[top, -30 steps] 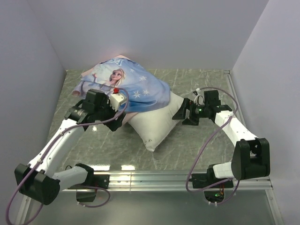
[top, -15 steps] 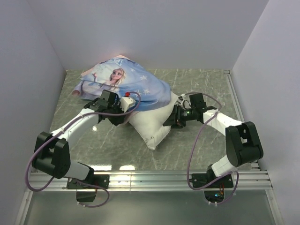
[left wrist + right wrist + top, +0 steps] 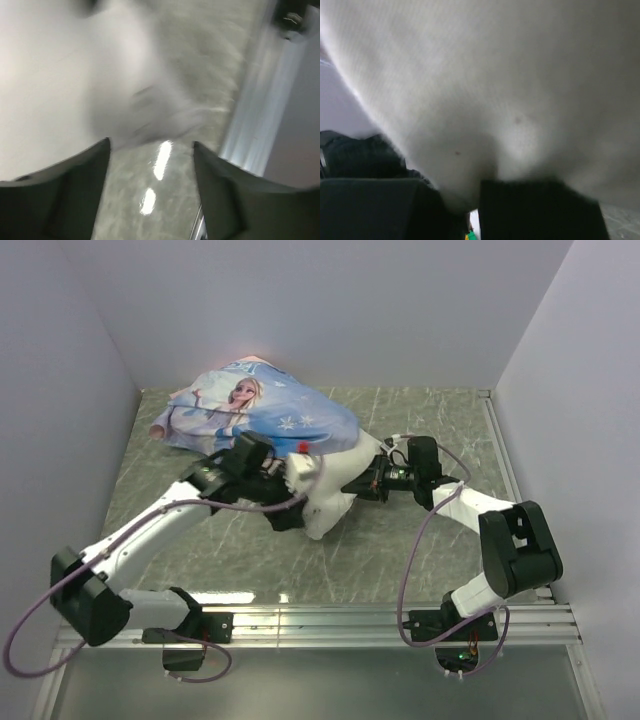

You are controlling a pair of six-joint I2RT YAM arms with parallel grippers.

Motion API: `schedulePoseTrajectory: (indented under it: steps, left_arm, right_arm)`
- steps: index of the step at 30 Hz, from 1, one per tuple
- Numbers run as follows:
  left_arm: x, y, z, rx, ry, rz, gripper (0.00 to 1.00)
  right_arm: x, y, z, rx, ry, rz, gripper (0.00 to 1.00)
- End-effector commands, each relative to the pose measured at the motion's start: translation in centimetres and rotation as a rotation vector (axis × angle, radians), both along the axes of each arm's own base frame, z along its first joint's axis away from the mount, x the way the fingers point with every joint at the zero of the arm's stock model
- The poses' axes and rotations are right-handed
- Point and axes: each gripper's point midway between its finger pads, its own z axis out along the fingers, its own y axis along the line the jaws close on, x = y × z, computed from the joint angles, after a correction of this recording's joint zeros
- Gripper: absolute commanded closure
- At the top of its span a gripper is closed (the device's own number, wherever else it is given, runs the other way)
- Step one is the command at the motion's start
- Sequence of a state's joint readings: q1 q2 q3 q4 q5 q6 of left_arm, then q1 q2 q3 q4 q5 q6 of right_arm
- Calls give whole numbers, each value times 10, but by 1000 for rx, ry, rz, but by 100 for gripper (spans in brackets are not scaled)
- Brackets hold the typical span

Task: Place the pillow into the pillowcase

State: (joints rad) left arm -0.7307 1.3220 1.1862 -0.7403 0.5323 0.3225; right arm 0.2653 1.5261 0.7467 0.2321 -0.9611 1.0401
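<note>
Pillow point(image 3: 335, 495): lies on the worktop point(image 3: 430, 420), sticks out white and plump from the near right edge of the pillowcase point(image 3: 265, 410), far end covered by it; cannot tell whether inside or only underneath. Pillowcase: rests with the blue princess print up. Right jaws: just to the right of the pillowcase, closed tight on a fold of the pillow's cloth. Left jaws: just in front of the pillowcase, at the pillow's near end, spread apart with only worktop between them; wrist view blurred.
</note>
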Motion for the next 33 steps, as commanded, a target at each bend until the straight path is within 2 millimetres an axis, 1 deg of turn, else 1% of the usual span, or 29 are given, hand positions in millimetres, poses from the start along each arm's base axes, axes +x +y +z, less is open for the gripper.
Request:
schedulePoseTrajectory:
  steps: [1,2,3,5,6,8,9,10,11,12,13,14,15,17,18,22,23,24,25,26,27,28,29,30,31,32,33]
  left_arm:
    - [60,57,19,-45,-83,379,23]
    - [70,72,20,-36,-104,427,14]
    - [86,100,21,-6,-160,507,1]
    - [101,123,21,35,-224,559,1]
    - [112,141,17,81,-267,589,1]
    - [123,150,10,114,-289,588,1]
    - [129,154,-4,154,-279,569,1]
    - [134,158,-11,180,-281,578,1]
    - [140,157,-14,180,-289,576,1]
    - [145,157,-26,202,-272,561,1]
    - [146,155,-30,199,-265,547,1]
    - [152,152,-31,188,-276,543,1]
    - [155,150,-37,189,-269,533,1]
    - [160,145,-39,171,-267,522,1]
    - [167,142,-39,159,-278,525,1]
    - [173,131,-37,123,-274,478,1]
    - [170,124,-34,95,-266,441,5]
    - [170,119,-30,77,-266,408,13]
    - [164,116,-31,71,-237,382,26]
    - [159,112,-28,55,-218,358,42]
    - [154,99,-17,1,-200,320,69]
    - [148,92,-12,-21,-185,292,80]
    - [133,87,-8,-29,-140,255,98]
    - [126,77,3,-51,-138,223,100]
    - [105,55,12,-89,-113,129,100]
    - [86,46,17,-96,-81,75,100]
    - [65,23,33,-125,-81,-15,100]
  right_arm:
    - [13,0,44,58,-129,-23,100]
    - [10,-1,43,55,-127,-19,100]
    - [9,-1,41,50,-118,-18,100]
    - [6,-3,37,29,-131,-7,100]
    - [4,-3,36,24,-122,-1,100]
    - [3,-3,35,17,-130,7,100]
    - [3,-4,35,19,-128,8,100]
    - [3,-4,36,20,-129,9,100]
    - [3,-3,38,21,-135,9,100]
    - [2,-3,38,23,-133,13,100]
    - [3,-3,40,26,-136,14,100]
    - [2,-3,40,25,-139,18,100]
    - [2,-2,39,23,-134,20,100]
    - [2,-2,40,27,-133,25,100]
    - [1,-2,39,29,-133,31,100]
    - [0,-2,36,22,-127,40,100]
    - [1,-1,35,22,-121,41,100]
    - [1,-1,36,27,-127,40,100]
    - [1,0,35,29,-117,39,100]
    - [2,0,34,32,-114,39,100]
    - [3,1,34,34,-114,37,100]
    - [3,1,34,36,-115,36,100]
    - [3,3,34,39,-114,37,100]
    - [5,4,34,44,-123,35,100]
    - [5,5,34,51,-111,32,100]
    - [5,8,32,55,-103,34,100]
    - [6,11,35,72,-102,32,100]
